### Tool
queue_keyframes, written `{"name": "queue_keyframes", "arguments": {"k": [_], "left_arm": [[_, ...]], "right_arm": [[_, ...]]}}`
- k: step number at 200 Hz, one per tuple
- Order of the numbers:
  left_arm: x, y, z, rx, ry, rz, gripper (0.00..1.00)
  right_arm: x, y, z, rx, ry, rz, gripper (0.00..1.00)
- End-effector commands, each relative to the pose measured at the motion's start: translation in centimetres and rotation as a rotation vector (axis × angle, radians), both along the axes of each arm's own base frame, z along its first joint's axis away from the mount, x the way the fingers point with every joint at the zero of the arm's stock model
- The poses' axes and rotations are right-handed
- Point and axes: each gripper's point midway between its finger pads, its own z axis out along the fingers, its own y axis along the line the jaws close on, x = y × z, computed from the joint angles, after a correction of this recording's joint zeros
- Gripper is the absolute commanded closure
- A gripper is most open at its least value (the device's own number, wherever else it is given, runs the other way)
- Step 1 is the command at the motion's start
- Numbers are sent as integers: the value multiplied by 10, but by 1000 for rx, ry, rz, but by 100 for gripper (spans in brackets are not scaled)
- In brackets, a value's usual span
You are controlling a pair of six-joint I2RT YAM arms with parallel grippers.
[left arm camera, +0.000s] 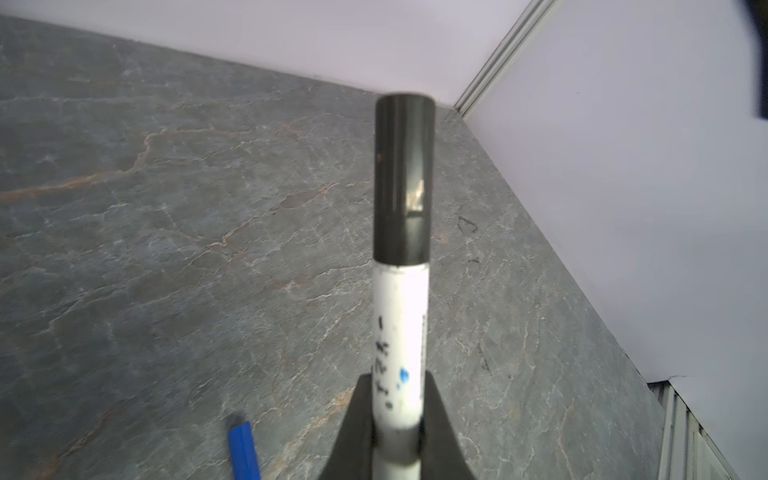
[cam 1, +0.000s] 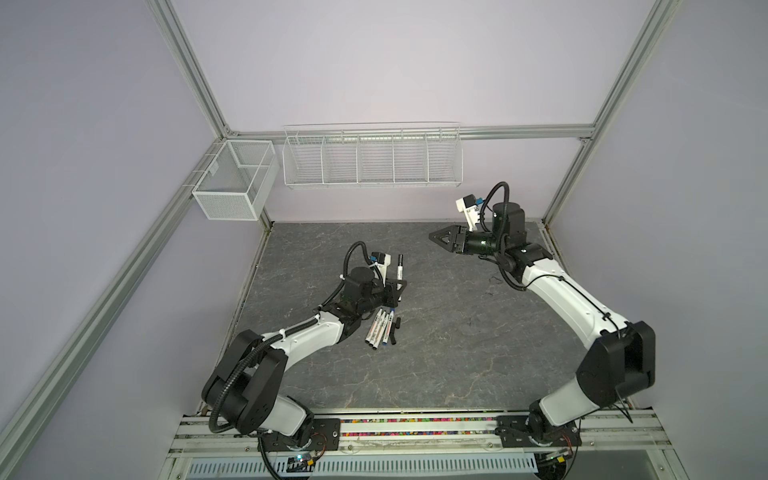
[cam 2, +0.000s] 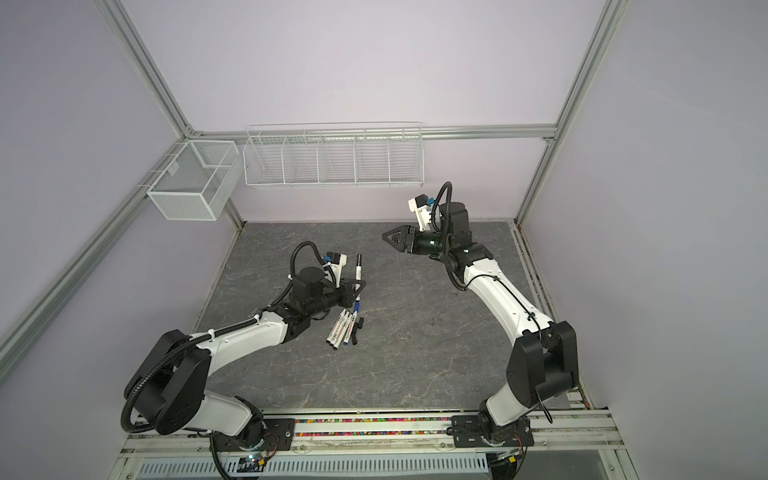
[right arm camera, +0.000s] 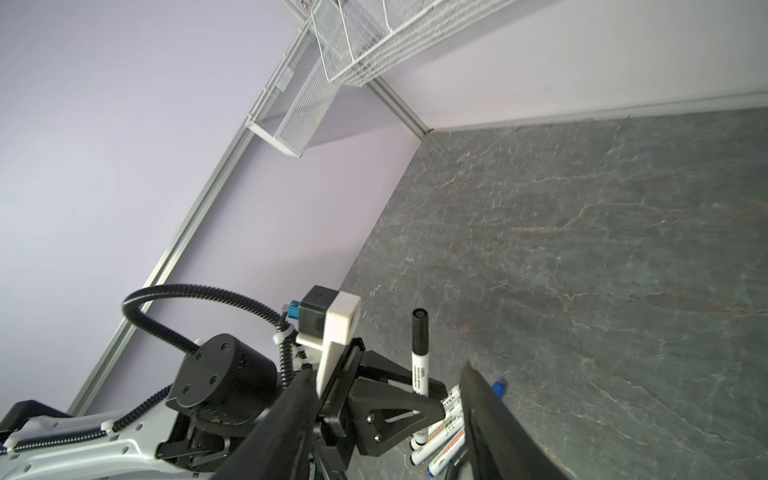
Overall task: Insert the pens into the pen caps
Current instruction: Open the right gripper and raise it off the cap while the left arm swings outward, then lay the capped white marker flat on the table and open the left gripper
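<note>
Where the left gripper [left arm camera: 397, 388] pinches, the pen [left arm camera: 400, 316] (capped) is visible.

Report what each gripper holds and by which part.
Left gripper: shut on a pen, gripping its white barrel low down, well clear of the black cap on its top end. Right gripper: open, holding nothing.

Worktop [left arm camera: 166, 249]: grey stone-look slab, matt, faintly rough, pale and rust-coloured veins. On pen [left arm camera: 400, 332] in my left tool [left arm camera: 398, 380]: smooth white plastic barrel, black print, small blue smudge. Its cap [left arm camera: 404, 178]: glossy black plastic, bright highlight on side. My left tool and my right tool [cam 1: 434, 237]: matt black plastic. My arm shells [cam 1: 557, 291]: smooth white plastic, slight sheen. Wire basket [cam 1: 372, 166]: white-coated metal wire. Mesh basket [cam 1: 232, 183]: fine white metal mesh. Frame [cam 1: 519, 131]: bare grooved aluminium, satin. Walls [cam 1: 415, 62]: smooth, matt, lilac.
</note>
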Motion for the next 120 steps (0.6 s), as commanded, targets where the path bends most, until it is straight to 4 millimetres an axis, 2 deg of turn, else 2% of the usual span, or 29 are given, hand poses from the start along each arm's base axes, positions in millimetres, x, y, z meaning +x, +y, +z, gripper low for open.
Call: {"name": "queue_keyframes", "arguments": {"k": [1,18,44,62,87,96,120], "left_arm": [[37,9,-13,47,93,77,100],[59,13,-43,137,227,92,100],[77,11,-89,267,383,90,100],[85,10,-110,298,471,105,98],[89,4,-128,312,537,94,93],[90,4,-133,323,546,95,85],[92,7,-139,351,553,102,74]], "right_arm": [[5,-13,-24,-58,50,-89,42],[4,-15,-31,-75,68,-97,42],[1,-17,-35,-98,64,-101,42],[-1,-20,-37,-113,61,-104,43],[-3,-22,-38,-131,53,-108,43],[-4,-23,-39,-137,50,-107,43],[-5,-26,-41,-154,46,-116,43]]}}
